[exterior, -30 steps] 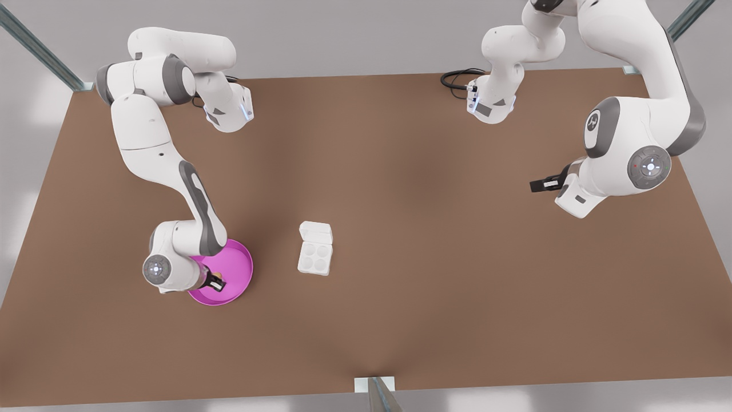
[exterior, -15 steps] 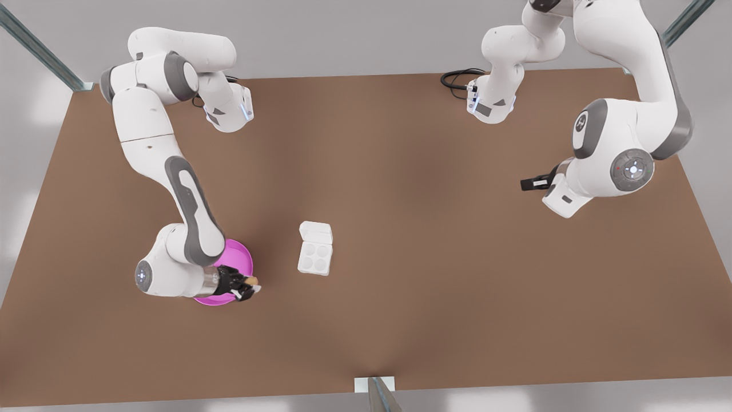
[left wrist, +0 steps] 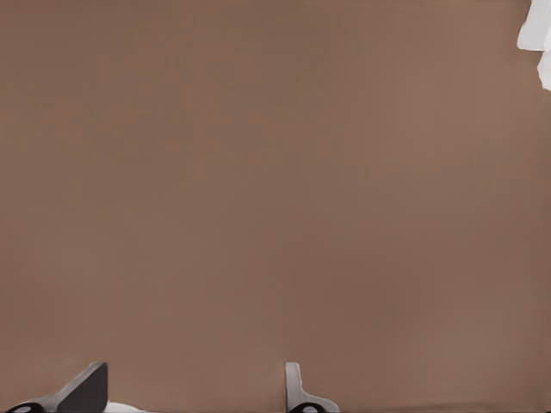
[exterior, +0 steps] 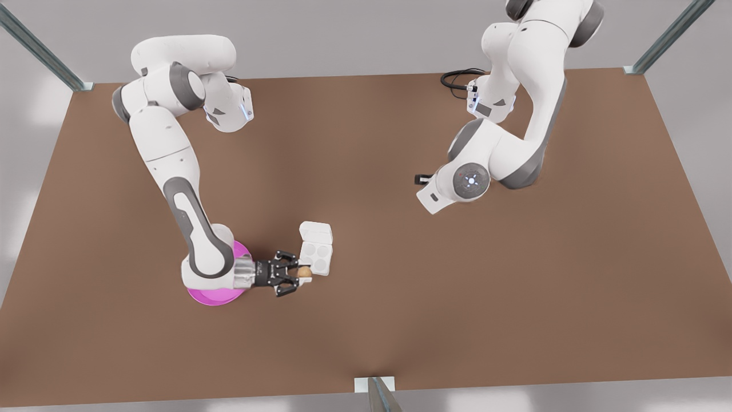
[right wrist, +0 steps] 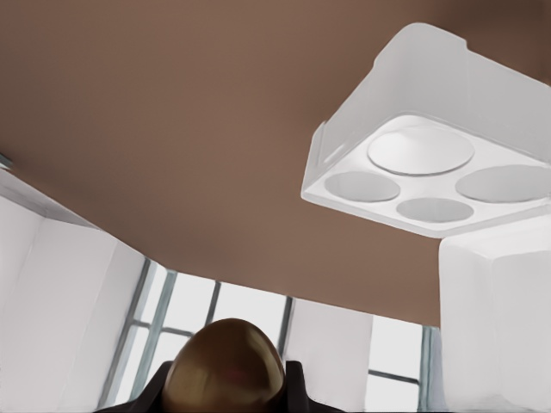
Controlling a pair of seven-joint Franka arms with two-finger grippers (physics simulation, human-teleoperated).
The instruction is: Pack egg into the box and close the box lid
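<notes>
Right hand [exterior: 302, 273] grips the egg [exterior: 305, 272] beside the box [exterior: 315, 257], lower centre; next, lower into a cup. Left hand [left wrist: 194, 391], open, waits.

The egg [exterior: 305, 272] is a small tan-brown oval, glossy in the right wrist view [right wrist: 225, 365]; it sits pinched between the fingers of the right gripper [exterior: 298, 273], held off the table just beside the box's near corner on the front view's left, not in any cup; the box [exterior: 315, 258] is a small white carton with four round cups in a two-by-two grid, all four bare [right wrist: 426, 176]; it rests flat on the brown table; the box lid [exterior: 315, 233] is a plain white rounded flap, swung open and lying back from the carton's far edge.
</notes>
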